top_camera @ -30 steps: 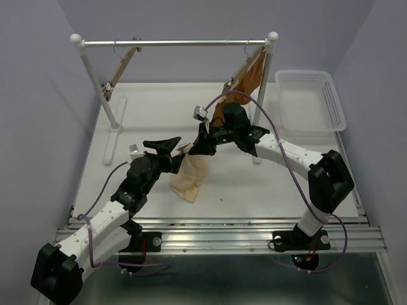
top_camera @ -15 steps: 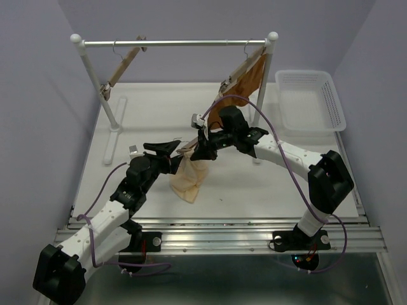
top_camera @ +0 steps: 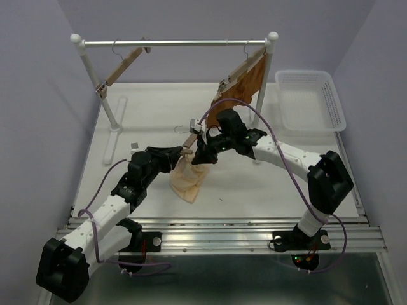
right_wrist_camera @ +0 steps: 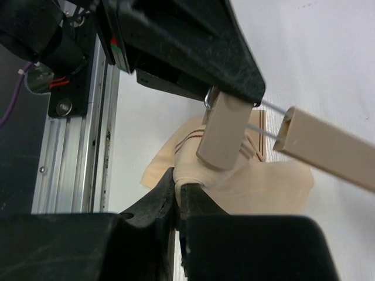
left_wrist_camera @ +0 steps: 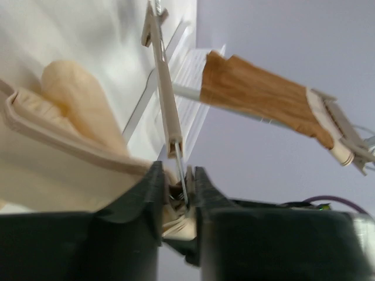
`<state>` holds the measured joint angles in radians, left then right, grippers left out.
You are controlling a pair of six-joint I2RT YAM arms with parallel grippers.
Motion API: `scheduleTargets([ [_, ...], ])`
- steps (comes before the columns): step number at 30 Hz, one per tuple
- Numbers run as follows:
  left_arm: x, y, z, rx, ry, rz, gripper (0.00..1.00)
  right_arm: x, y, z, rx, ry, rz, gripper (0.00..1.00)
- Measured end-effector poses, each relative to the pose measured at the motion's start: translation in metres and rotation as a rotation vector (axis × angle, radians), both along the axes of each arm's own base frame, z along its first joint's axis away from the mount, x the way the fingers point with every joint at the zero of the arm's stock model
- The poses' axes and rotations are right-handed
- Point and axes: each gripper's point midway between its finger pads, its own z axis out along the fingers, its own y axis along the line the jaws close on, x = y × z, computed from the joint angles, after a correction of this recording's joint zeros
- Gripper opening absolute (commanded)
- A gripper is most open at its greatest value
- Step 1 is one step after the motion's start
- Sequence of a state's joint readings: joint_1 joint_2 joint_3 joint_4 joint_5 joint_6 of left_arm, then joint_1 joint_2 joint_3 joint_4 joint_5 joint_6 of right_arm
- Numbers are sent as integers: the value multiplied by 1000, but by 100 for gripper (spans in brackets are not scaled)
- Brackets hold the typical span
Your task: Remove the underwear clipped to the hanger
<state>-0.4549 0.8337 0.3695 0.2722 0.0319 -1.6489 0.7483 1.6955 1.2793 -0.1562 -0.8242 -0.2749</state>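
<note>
Left gripper [left_wrist_camera: 176, 186]: jaws almost closed, pinching the clip [right_wrist_camera: 225, 132] at the near end of the hanger [left_wrist_camera: 164, 93]. Right gripper [right_wrist_camera: 179, 188]: jaws fully closed on the top edge of the underwear [right_wrist_camera: 275, 181], just below that clip. The cloth hangs beneath both grippers.

Count:
- three hangers, with a bare hanger [top_camera: 122, 65] and one carrying an orange-brown garment [top_camera: 245, 86] both on the rail [top_camera: 178, 43]
- two garments
- one basket [top_camera: 304, 72]

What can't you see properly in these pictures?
Top view: the left gripper and right gripper cover where the clip meets the underwear.
Right wrist view: the hanger runs off the right edge.
Left wrist view: the underwear is blurry, too close.
</note>
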Motion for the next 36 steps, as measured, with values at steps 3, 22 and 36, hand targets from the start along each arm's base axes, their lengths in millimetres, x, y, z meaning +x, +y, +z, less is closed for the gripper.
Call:
scheduleTargets([
  [3, 4, 0, 6, 7, -14, -2, 0, -1, -2, -4, -17, 7, -3, 1],
  [22, 13, 5, 3, 188, -15, -14, 0, 8, -11, -6, -63, -39, -84, 1],
  [36, 16, 25, -6, 311, -37, -13, 0, 19, -28, 44, -26, -98, -257, 1],
])
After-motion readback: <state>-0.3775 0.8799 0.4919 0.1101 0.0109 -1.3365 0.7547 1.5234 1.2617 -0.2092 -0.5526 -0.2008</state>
